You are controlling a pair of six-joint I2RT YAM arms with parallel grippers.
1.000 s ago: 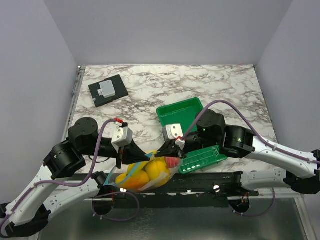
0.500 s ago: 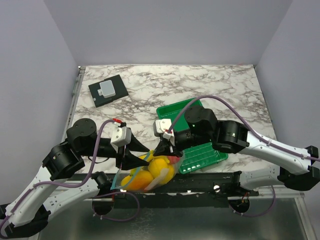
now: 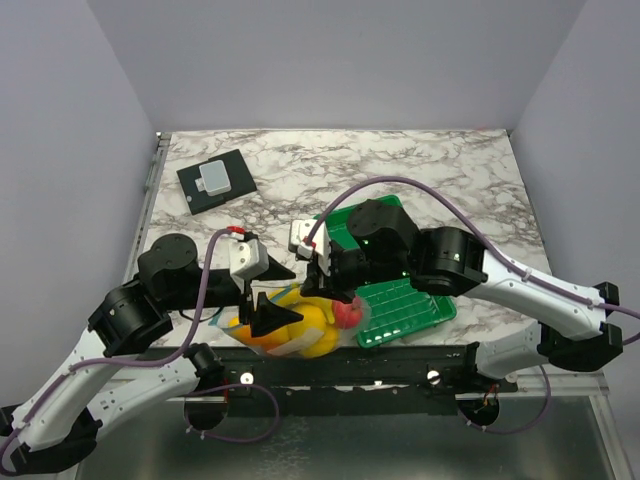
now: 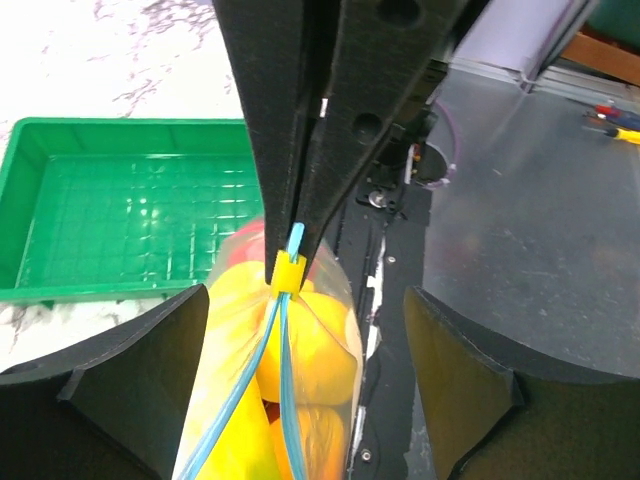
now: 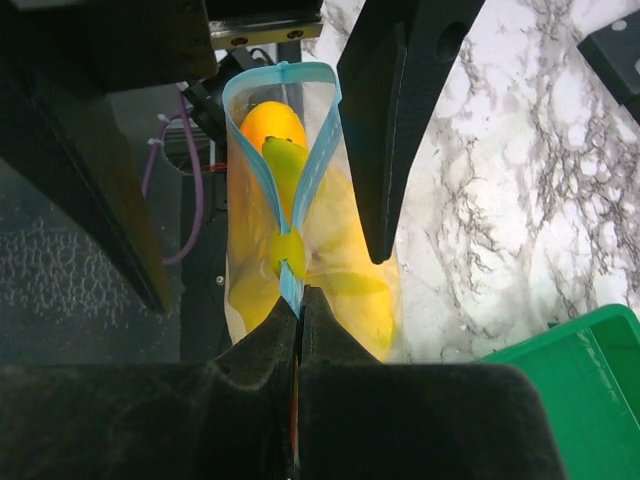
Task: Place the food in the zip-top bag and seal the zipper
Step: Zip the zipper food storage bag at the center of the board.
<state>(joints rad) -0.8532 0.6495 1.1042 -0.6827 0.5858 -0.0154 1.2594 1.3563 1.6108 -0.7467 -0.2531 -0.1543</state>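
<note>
Our right end effector has its two fingers pressed together on the light blue zipper, pinching the strip at one end of the bag's mouth. In the left wrist view a small yellow tab sits on the strip right at those fingertips. Our left end effector stands spread wide, one finger on each side of the bag and gripping nothing. Beyond the pinch the zipper splits into two blue strands that bow apart into an open loop, so the mouth is not sealed along that stretch. The zip-top bag is clear, thin and floppy, bulging with the food inside, and it sits at the near edge of the bench between the two arms, just left of the green tray; we cannot tell whether it rests on the bench or hangs from the grip. Inside it we count one round orange near the open mouth and one red apple at the tray side. The yellow pieces overlap too much to count. There is one bag and one tray, which holds no food. Far back on the left of the bench lies one dark square pad with one grey block on top.
</note>
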